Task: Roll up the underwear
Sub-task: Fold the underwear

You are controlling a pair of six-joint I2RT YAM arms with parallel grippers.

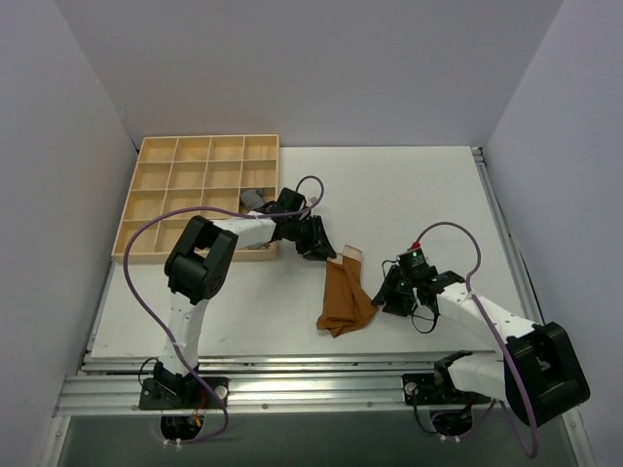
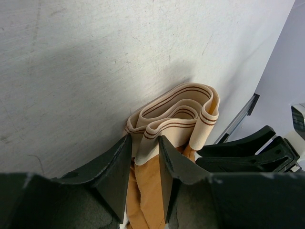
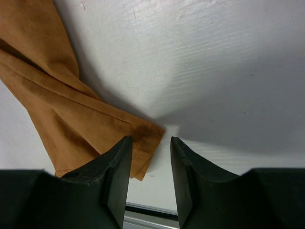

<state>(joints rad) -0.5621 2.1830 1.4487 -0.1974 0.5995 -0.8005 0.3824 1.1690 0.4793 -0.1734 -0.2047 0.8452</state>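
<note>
Underwear [image 1: 343, 297] lies loosely folded on the tabletop [image 1: 419, 195] between the two arms, with its beige band [image 2: 176, 109] bunched at the far end. Left claw [image 2: 144, 140] is part open, its fingers on either side of the band's folded edge. Right claw [image 3: 151, 139] is open and empty, its jaws straddling the hem corner. Risk: the right claw closes beside the hem and misses, or the left claw's pull drags the cloth askew and the roll starts crooked.

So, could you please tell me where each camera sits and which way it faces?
Top: above and behind, looking down at the table; both arms show, underwear between them.
Left wrist: on the left arm, looking past the left gripper at the underwear's beige band.
Right wrist: on the right arm, looking past the right gripper at the underwear's brown corner.
Shared: all three show the underwear.
</note>
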